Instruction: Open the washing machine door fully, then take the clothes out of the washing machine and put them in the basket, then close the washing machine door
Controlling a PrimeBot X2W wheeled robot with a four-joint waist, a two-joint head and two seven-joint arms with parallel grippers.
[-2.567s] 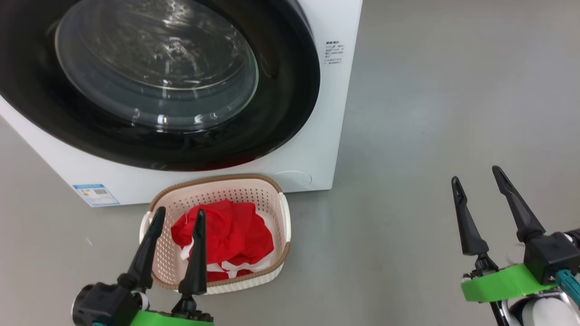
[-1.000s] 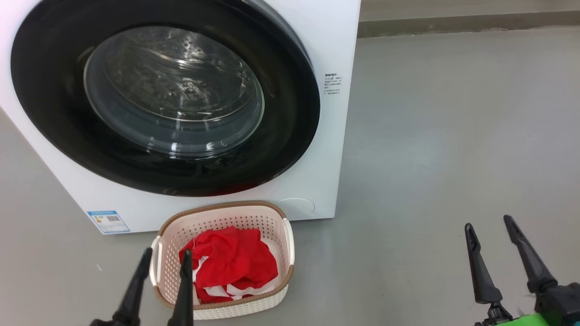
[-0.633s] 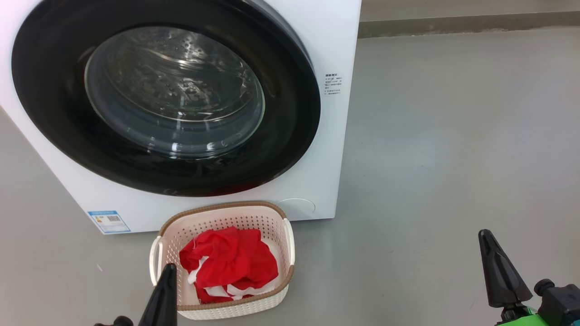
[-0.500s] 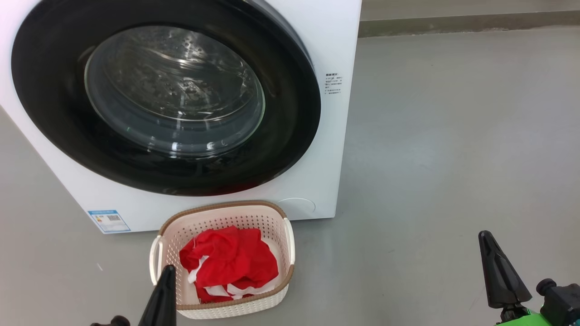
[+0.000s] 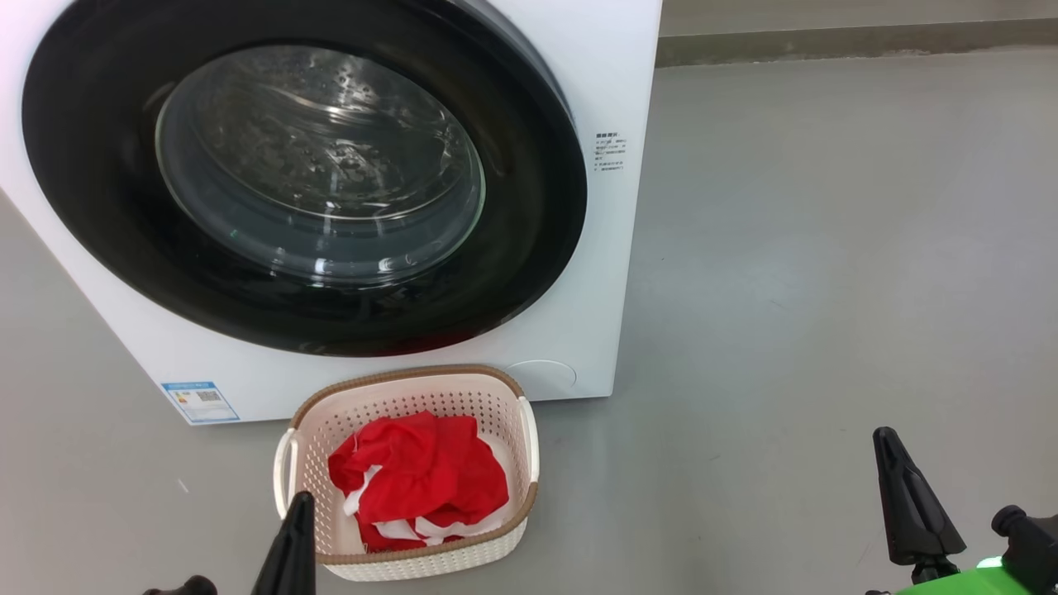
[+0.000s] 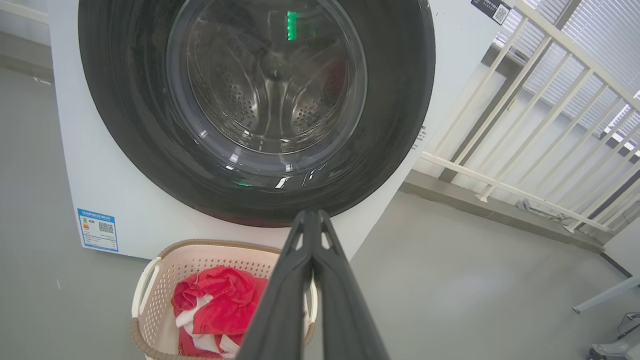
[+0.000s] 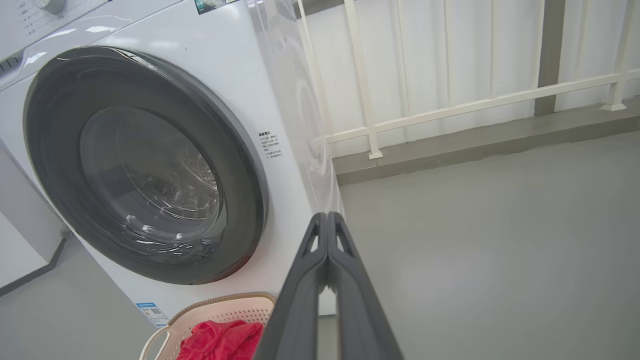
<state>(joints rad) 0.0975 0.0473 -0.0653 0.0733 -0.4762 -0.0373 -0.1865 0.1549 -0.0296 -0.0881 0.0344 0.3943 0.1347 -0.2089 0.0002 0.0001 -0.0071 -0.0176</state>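
The left hand (image 6: 311, 216) has its two dark fingers pressed together along their length, with nothing caught between them; straight ahead of its tip stands the washing machine (image 5: 607, 74), whose round door (image 5: 318, 165) lies flat against the white front, closed; through the door's glass the perforated steel drum (image 6: 270, 85) shows. Just below and slightly left of this hand's fingers sits the basket (image 5: 411, 376) on the grey floor (image 5: 826, 248), close under the door at the foot of the machine; whether it touches the machine I cannot tell. The clothes (image 5: 421, 475) lie bunched inside the basket, red with strips of white trim; in the head view the left hand's tip is at the basket's near left corner. A small blue label (image 5: 201, 401) is stuck low on the machine's front, ahead and to the left of that hand.

The right hand (image 7: 327, 216) also has its fingers together and holds nothing; it hangs over bare floor, well apart from the basket, which lies down to its left; the machine's front corner is ahead on its left, and a white railing (image 7: 450, 107) runs ahead on its right.
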